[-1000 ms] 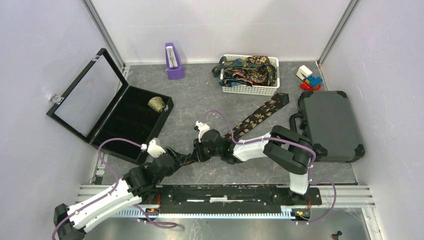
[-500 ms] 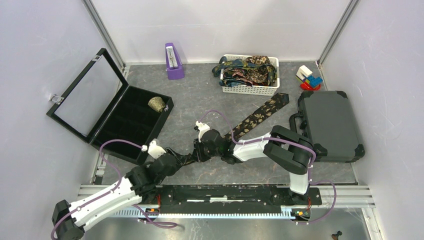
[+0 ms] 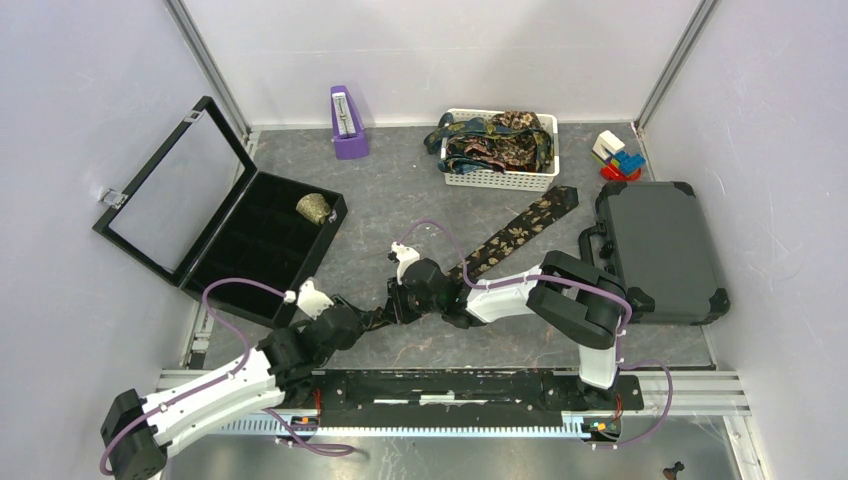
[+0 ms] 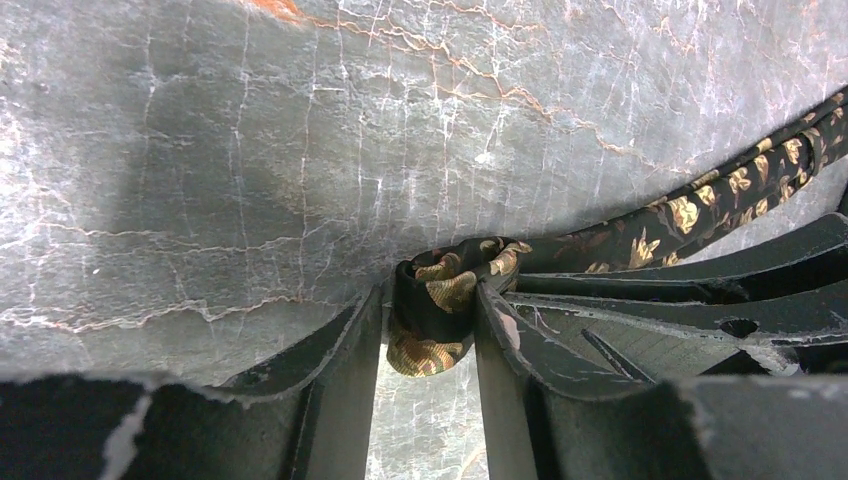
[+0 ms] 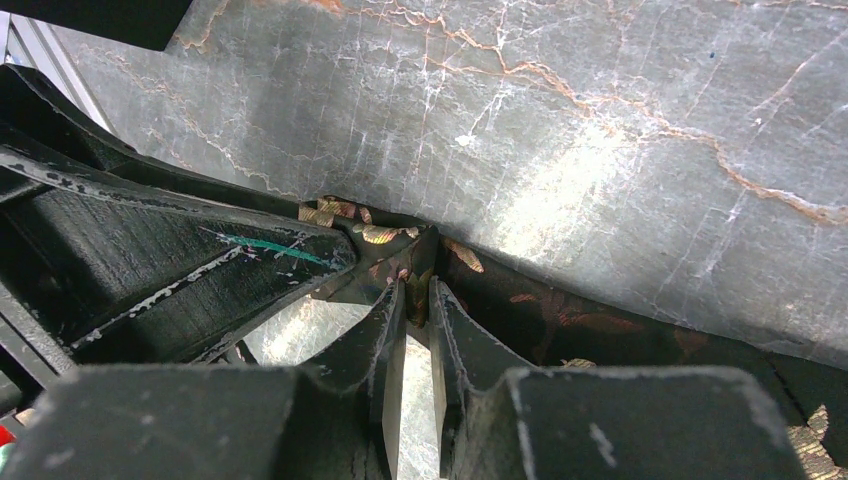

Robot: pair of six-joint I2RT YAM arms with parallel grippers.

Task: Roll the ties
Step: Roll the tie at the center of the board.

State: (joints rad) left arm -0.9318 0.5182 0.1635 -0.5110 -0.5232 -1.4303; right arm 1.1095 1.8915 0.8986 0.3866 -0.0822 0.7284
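While tie (image 3: pixel 515 232) lies diagonal on counter (image 3: pixel 380 200), wide end near basket (image 3: pixel 500 181), we see left hand (image 4: pixel 432 312) closing around its rolled narrow end. Right hand (image 5: pixel 413 300) just beside roll, fingers nearly together, pinching tie fabric. More ties (image 3: pixel 495 142) heaped in basket.

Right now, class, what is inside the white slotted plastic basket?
A tangled heap of patterned fabric neckties, teal and brown-gold, fills the white slotted plastic basket; one loop hangs over its left rim. The basket floor and anything beneath the heap are covered.
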